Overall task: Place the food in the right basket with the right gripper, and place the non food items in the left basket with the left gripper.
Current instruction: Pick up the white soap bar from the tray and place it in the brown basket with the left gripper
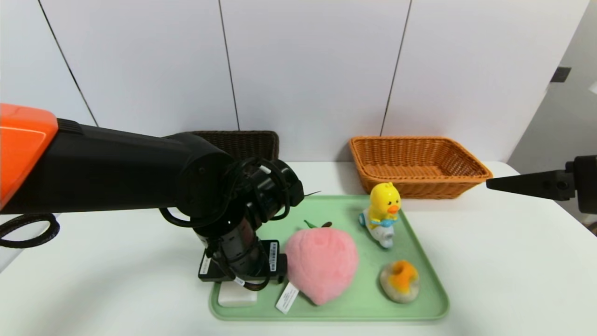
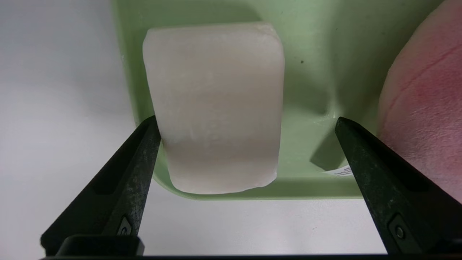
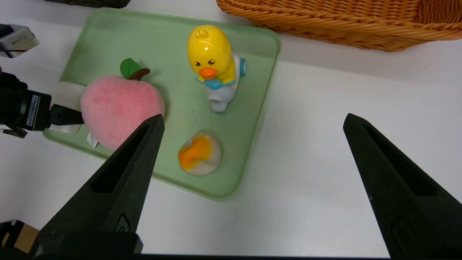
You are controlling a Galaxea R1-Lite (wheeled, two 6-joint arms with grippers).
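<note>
A green tray [image 1: 422, 261] holds a white block [image 1: 237, 295] at its near left corner, a pink plush peach [image 1: 322, 263], a yellow duck toy [image 1: 383, 212] and a round bun with an orange top [image 1: 399, 281]. My left gripper [image 2: 247, 121] hangs open over the white block [image 2: 213, 104]. One finger sits close against the block's side and the other stands apart near the peach [image 2: 426, 108]. My right gripper [image 3: 253, 117] is open and empty above bare table to the right of the tray [image 3: 162, 43], away from the bun [image 3: 199, 153] and the duck [image 3: 211, 61].
The orange wicker basket [image 1: 419, 165] stands behind the tray on the right. The dark brown basket [image 1: 247, 142] stands at the back left, mostly hidden by my left arm [image 1: 116, 168]. White table lies on both sides of the tray.
</note>
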